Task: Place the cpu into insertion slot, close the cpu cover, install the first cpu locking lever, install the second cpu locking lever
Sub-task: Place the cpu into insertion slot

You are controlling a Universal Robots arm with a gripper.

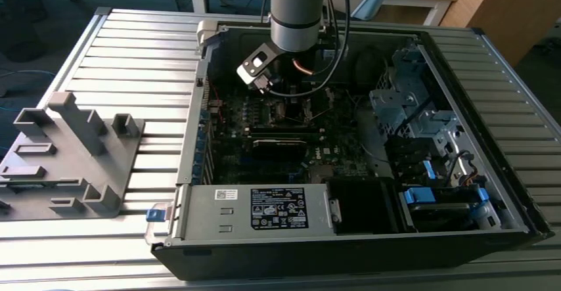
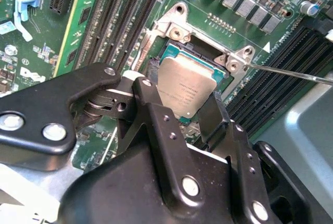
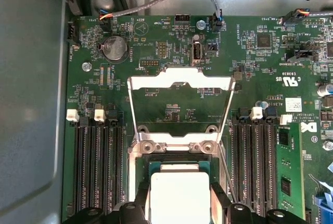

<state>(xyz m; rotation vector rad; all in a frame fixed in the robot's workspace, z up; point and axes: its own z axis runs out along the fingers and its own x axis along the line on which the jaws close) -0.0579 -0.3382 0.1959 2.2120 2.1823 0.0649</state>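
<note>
- The cpu (image 2: 184,90), a small flat square with a dull, pale silver-grey metal face and a thin green edge, lies right between the two fingers of the pincer (image 2: 184,107), low over the insertion slot (image 2: 204,48); I cannot tell whether it is fully seated.
- The pincer has closed in on the cpu: its matte black fingers (image 2: 156,115) press against two opposite edges, and in the first wrist view the chip (image 3: 177,193) sits in the narrow gap between them.
- The insertion slot is square with a black rim, its far edge just beyond the chip.
- The cpu cover (image 3: 179,82), a thin shiny metal frame with a square window, is swung open and lies back on the far side of the slot.
- A cpu locking lever (image 2: 291,72), a thin bare steel rod, stands out from the slot's corner.
- Long black memory slots (image 3: 96,167) flank the socket on the green motherboard (image 3: 260,78).
- The open computer case (image 1: 526,219) rests on a ribbed aluminium surface (image 1: 131,61), with a grey plastic fixture (image 1: 70,153) at the exterior view's left.
</note>
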